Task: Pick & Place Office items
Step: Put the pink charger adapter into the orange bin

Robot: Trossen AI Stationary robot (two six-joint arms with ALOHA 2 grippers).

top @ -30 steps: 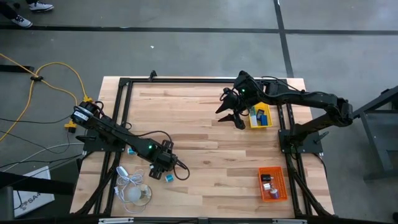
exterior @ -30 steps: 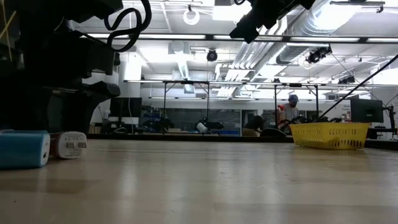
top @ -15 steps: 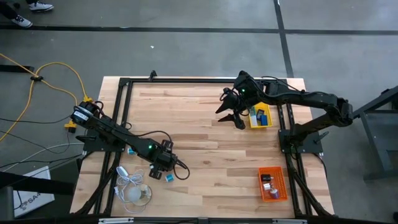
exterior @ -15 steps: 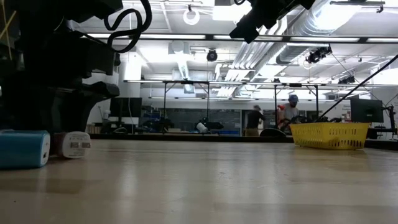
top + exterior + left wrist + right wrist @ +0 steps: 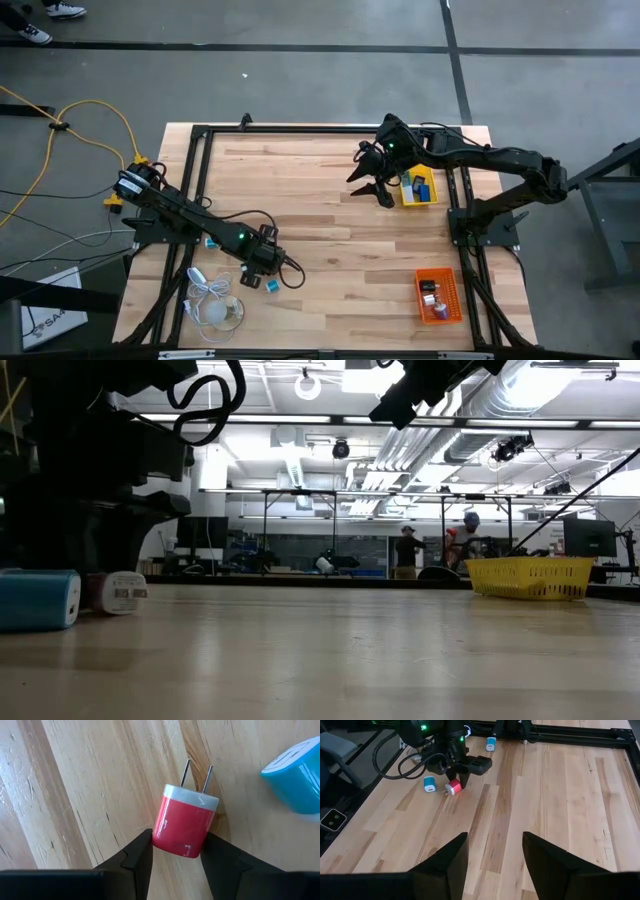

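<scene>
My left gripper (image 5: 176, 851) is down on the tabletop (image 5: 340, 235) near its front-left corner, with its two fingers (image 5: 135, 855) pressed against the flat sides of a red plug-in charger (image 5: 185, 826). The charger lies on its side on the wood, its two metal prongs (image 5: 196, 772) pointing away from my wrist, and I am clamped on its rear end only, opposite the prongs. Just beside it sits a blue charger (image 5: 295, 782), close but not touching.

I judge this piece light and rigid: a hard plastic shell that will not give under pressure. The glossy sides look slippery, and the rounded edges could let it squirt out or pivot if I squeeze off-centre. Holding the broad flat faces is the right choice; a deeper bite toward the middle would be steadier than this shallow one. The prongs are thin, so I keep them clear of the wood and of the yellow tray (image 5: 420, 188).

My right gripper (image 5: 370, 187) waits raised beside that tray, its fingers apart and holding nothing.
</scene>
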